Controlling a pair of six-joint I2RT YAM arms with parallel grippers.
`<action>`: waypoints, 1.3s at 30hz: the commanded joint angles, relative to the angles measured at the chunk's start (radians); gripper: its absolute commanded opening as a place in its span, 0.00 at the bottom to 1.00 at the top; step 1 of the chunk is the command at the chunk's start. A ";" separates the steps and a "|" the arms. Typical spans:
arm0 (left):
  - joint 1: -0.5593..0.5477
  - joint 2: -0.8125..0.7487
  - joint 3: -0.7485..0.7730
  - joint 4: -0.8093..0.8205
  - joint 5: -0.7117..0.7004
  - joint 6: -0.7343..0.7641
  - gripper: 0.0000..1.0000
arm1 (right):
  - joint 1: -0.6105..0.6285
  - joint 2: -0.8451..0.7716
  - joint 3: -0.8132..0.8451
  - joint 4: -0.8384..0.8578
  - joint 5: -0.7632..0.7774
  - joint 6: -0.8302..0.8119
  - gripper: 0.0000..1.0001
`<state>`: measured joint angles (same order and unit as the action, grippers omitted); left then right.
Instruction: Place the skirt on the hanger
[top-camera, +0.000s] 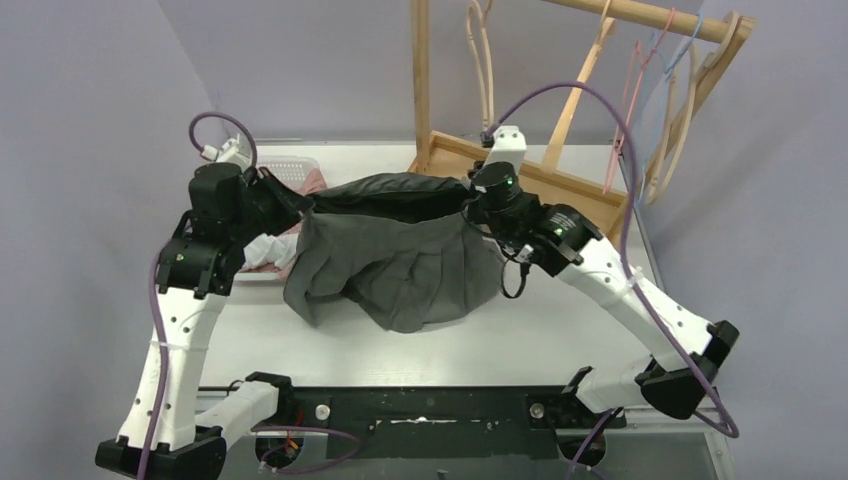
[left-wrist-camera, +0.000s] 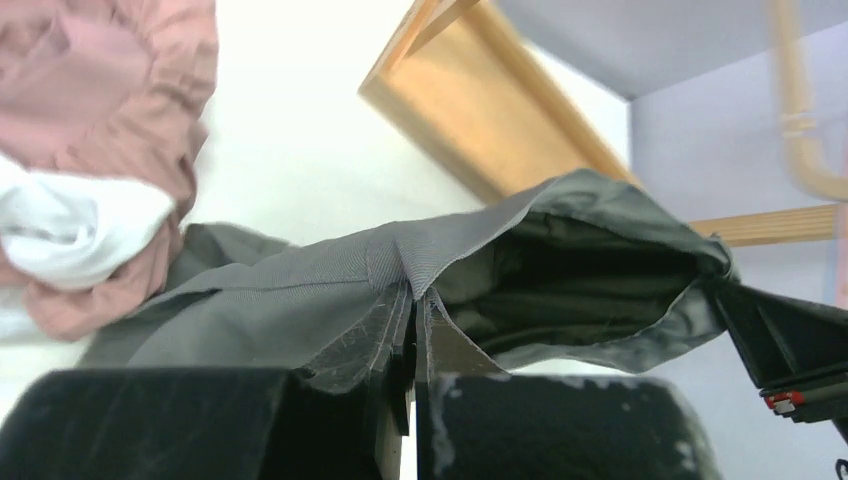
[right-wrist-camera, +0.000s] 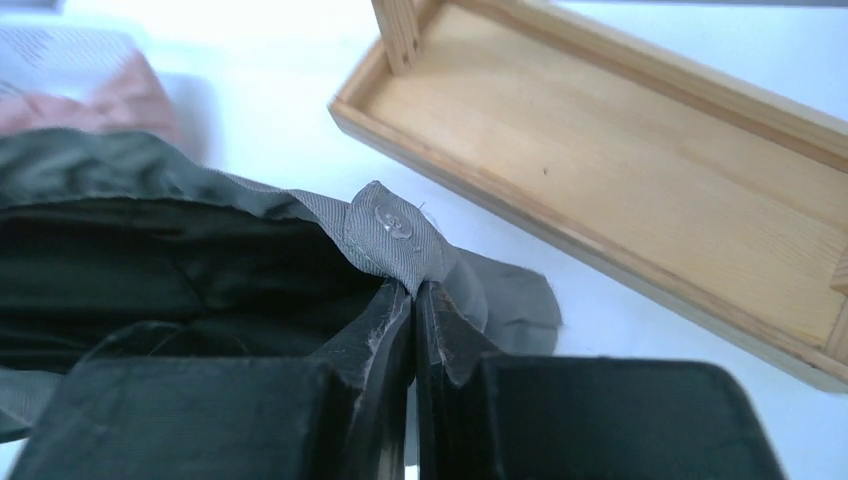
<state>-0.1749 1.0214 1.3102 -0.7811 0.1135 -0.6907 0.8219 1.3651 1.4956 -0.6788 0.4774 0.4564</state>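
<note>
A robotics lab test cell. Bare lilac-grey walls (top-camera: 90, 120) box in a white table (top-camera: 560, 330). Two white-and-black robot arms (top-camera: 185, 320) are bolted to a black rail (top-camera: 420, 405) at its near edge. Purple cables (top-camera: 610, 130) loop loose, and a wooden rack (top-camera: 421, 80) with hangers (top-camera: 482, 60) stands far right.

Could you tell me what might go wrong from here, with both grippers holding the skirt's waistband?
1. The left gripper and right gripper each pinch only a thin edge of the skirt at its waistband, which could slip out under tension.
2. The hem drapes on the table and might snag on the wooden rack base if carried across it.
</note>
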 joint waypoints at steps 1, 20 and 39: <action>0.005 0.003 0.207 0.014 0.039 -0.001 0.00 | 0.020 -0.074 0.143 -0.093 0.049 0.100 0.00; 0.001 -0.076 -0.343 0.276 0.369 -0.117 0.00 | 0.020 -0.249 -0.204 -0.215 0.095 0.297 0.00; -0.005 -0.001 -0.452 0.251 0.276 -0.007 0.36 | 0.020 -0.423 -0.370 0.092 -0.254 0.007 0.73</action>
<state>-0.1871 1.0508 0.7994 -0.5407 0.4347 -0.7521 0.8436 0.9981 1.0569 -0.7223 0.3992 0.6399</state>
